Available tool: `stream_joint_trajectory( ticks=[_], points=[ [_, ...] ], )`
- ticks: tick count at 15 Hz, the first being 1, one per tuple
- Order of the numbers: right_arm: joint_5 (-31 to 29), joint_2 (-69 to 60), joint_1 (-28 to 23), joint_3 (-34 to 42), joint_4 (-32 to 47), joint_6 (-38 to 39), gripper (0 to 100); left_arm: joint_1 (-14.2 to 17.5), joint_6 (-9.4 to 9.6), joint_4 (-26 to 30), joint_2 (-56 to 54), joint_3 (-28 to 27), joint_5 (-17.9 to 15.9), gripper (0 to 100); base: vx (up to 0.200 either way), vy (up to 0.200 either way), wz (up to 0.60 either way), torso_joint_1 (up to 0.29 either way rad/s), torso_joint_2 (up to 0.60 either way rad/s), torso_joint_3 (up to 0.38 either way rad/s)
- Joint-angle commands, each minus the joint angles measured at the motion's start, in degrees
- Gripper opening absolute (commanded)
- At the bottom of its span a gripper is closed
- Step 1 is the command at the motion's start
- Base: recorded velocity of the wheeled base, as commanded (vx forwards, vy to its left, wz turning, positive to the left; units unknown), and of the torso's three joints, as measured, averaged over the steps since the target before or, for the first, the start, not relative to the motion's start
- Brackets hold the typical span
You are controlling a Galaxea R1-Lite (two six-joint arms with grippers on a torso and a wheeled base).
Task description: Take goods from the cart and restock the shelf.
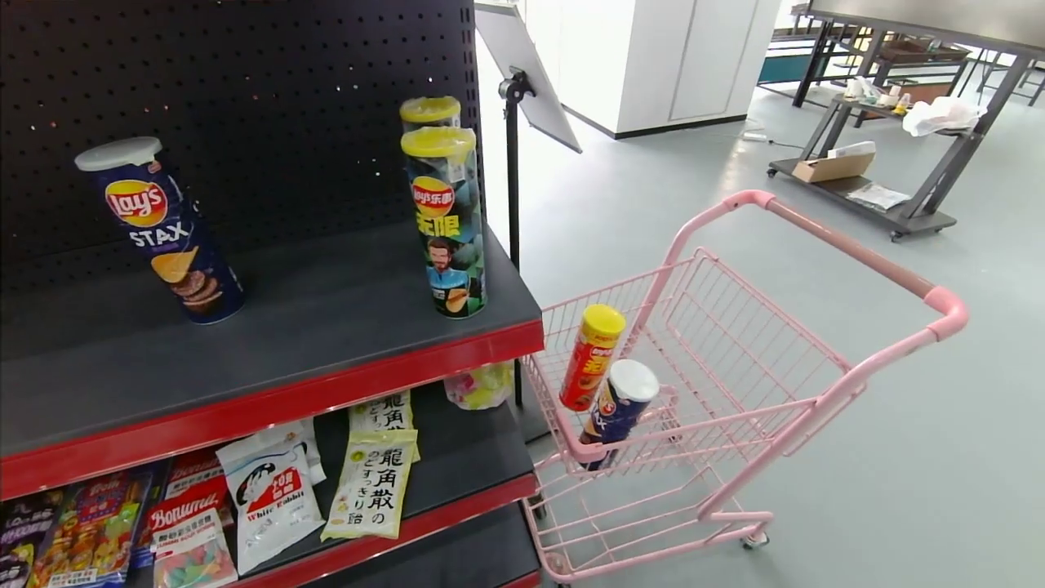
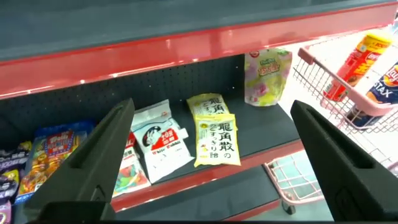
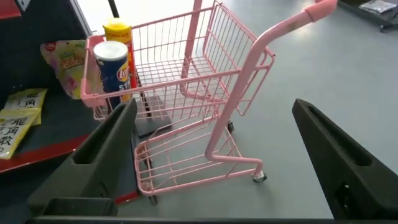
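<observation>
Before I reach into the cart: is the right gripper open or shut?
Open. The right gripper's two dark fingers stand wide apart, nothing between them; the pink cart shows through the gap.

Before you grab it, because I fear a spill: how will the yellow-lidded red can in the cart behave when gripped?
The red can looks like a rigid tube, so it probably stays stiff and is likely light. Its smooth round wall may slip or roll. It leans tilted in the pink cart beside the blue can, which might shift when it lifts.
</observation>
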Motion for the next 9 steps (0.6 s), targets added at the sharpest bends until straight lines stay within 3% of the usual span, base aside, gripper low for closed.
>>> stream_joint_trajectory(
  ticks=[1, 9],
  points=[
    [0.00, 0.00, -0.02, 0.00, 0.00, 0.03, 100, -0.01, -0.09, 0.01, 0.05, 0.00, 0.02, 100, 0.000, 0.000, 0.00, -0.144, 0.36, 0.203],
    [0.00, 0.09, 0.06, 0.00, 0.00, -0.06, 100, -0.01, 0.00, 0.01, 0.05, 0.00, 0.02, 100, 0.000, 0.000, 0.00, -0.184, 0.47, 0.287]
  ],
)
